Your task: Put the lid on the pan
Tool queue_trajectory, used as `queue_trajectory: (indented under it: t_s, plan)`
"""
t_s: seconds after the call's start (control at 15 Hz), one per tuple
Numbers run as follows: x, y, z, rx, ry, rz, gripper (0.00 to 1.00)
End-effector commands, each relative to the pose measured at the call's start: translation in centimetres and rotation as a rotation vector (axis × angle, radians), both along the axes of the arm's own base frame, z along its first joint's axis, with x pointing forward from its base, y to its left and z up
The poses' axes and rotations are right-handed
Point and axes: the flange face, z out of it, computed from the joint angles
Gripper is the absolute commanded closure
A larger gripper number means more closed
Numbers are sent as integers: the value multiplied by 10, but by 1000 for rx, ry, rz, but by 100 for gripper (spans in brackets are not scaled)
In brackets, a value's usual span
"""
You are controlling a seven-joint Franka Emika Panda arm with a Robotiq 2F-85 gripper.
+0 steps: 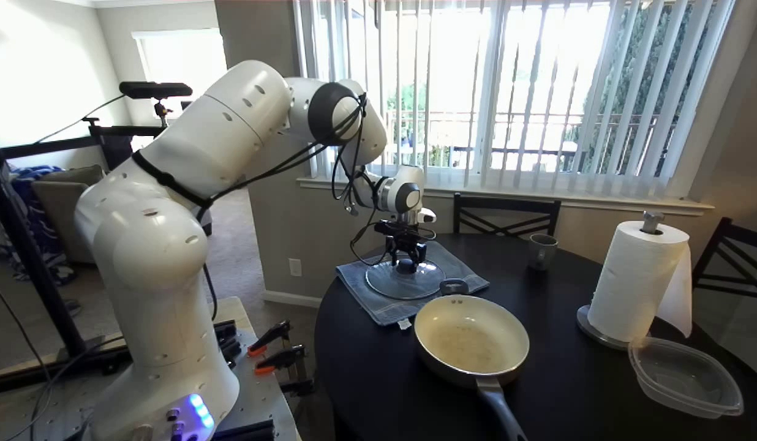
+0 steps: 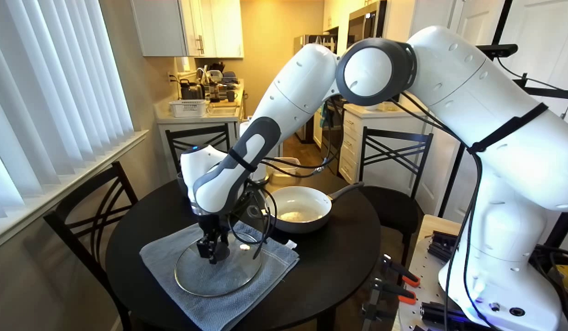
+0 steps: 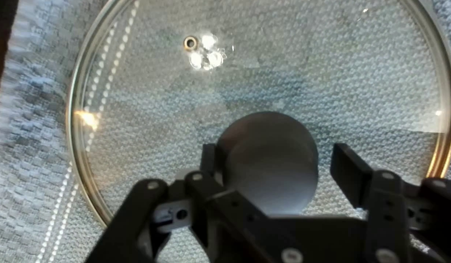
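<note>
The glass lid (image 1: 405, 285) lies flat, its dark knob (image 3: 273, 160) upward, on a blue-grey cloth (image 1: 384, 313) spread upon the dark round tabletop (image 1: 568, 380). The end effector (image 3: 278, 166) stands over the lid, its two fingers (image 3: 351, 175) parted wider than the knob, which rises between them unclamped; the wrist view shows a gap beside the right-hand finger, whereas contact at the left-hand one cannot be determined. In an exterior view, the pan (image 1: 470, 337), pale inside, stands on the tabletop to the right of the lid and nearer, with its handle (image 1: 502, 407) directed toward the near side. A grey mug (image 1: 542, 252), an upright paper towel roll (image 1: 639, 282) and a clear plastic container (image 1: 685, 380) stand farther right.
</note>
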Motion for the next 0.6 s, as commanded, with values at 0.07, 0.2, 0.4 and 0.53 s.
queue_trajectory:
  t_s: [0.07,0.2,0.4,0.53]
  plan:
    - [5,-3,6,-10,-22,7,56]
    - [6,-3,11,-9,-28,3,66]
    - [5,-4,13,-7,-30,2,67]
    - [4,-4,16,-13,-15,-10,67]
